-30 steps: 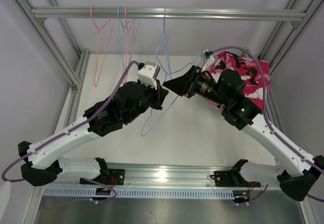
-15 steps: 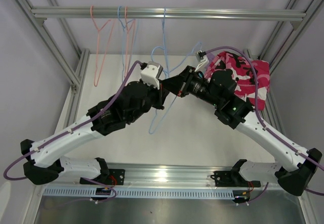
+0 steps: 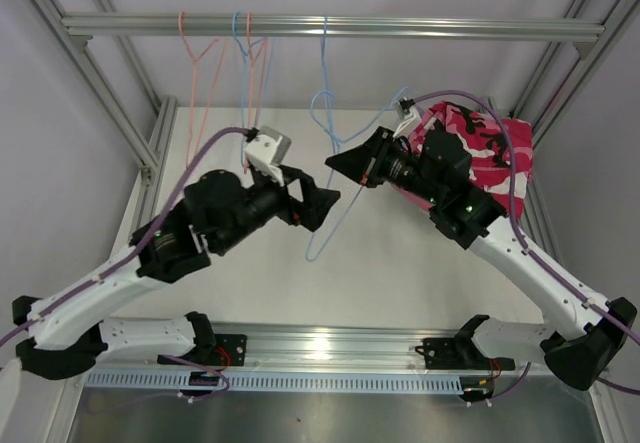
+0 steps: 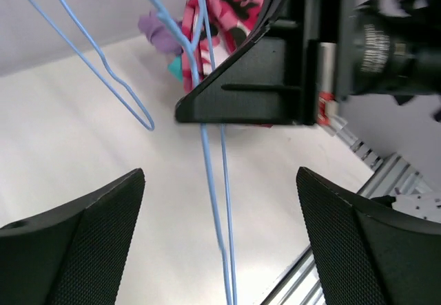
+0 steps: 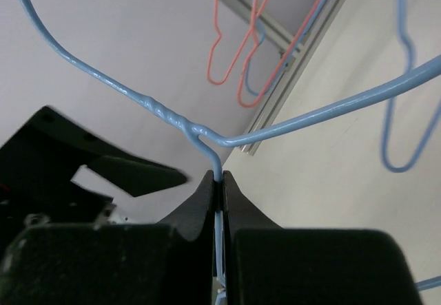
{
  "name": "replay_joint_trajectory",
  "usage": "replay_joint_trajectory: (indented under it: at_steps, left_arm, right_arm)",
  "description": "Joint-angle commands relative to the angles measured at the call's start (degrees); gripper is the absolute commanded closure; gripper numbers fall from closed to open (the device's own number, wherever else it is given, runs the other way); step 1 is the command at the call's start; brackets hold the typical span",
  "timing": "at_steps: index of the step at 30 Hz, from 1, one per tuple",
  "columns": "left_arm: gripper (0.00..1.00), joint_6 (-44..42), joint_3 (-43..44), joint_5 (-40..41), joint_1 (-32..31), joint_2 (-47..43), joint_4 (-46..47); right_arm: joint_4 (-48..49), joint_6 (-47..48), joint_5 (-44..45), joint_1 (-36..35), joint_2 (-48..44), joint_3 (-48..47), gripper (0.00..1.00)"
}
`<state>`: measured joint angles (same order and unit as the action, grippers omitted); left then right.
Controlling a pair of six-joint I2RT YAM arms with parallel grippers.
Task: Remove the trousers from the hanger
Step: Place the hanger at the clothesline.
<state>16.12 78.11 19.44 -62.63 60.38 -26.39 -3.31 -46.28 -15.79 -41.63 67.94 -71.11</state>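
The blue hanger (image 3: 324, 63) is held off the rail, with its hook free. Its thin wire, just under the twist, is pinched by the right pincer (image 5: 219, 177), whose two fingers are pressed together on it. The left pincer (image 3: 330, 210) is held just left of the hanger, with its fingers spread wide and nothing gripped. The trousers (image 3: 495, 153) are piled on the surface (image 3: 400, 263), to the right of the hanger and apart from it. The pink camouflage pair (image 4: 231, 16) is seen on top, with a lilac pair (image 4: 155, 31) and a teal pair (image 4: 176, 71) tucked beside it. Two pink hangers (image 3: 188, 113) are hung to the left of the blue hanger.
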Motion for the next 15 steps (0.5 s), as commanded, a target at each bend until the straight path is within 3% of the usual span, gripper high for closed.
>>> replay_joint_trajectory:
  at_steps: [1, 6, 13, 15]
  left_arm:
    - [0.00, -3.19, -0.93, -3.18, -0.39, -7.19, 2.66]
    - [0.01, -4.60, -4.01, -6.16, -0.30, -14.40, 2.66]
    - [0.11, 0.05, -13.50, -23.20, 1.01, -22.23, 9.69]
    - [0.04, 1.98, -15.25, -29.18, 1.63, -22.41, 13.01]
  right_arm:
    - [-2.13, 0.40, -5.55, 3.74, -1.93, -3.94, 1.00]
    - [-2.59, -1.61, -12.58, 8.75, -2.73, -4.74, 1.00]
    - [4.96, -9.42, -25.86, 12.45, -3.52, -4.56, 1.00]
    - [6.55, -10.84, -28.06, 12.27, -3.87, -4.48, 1.00]
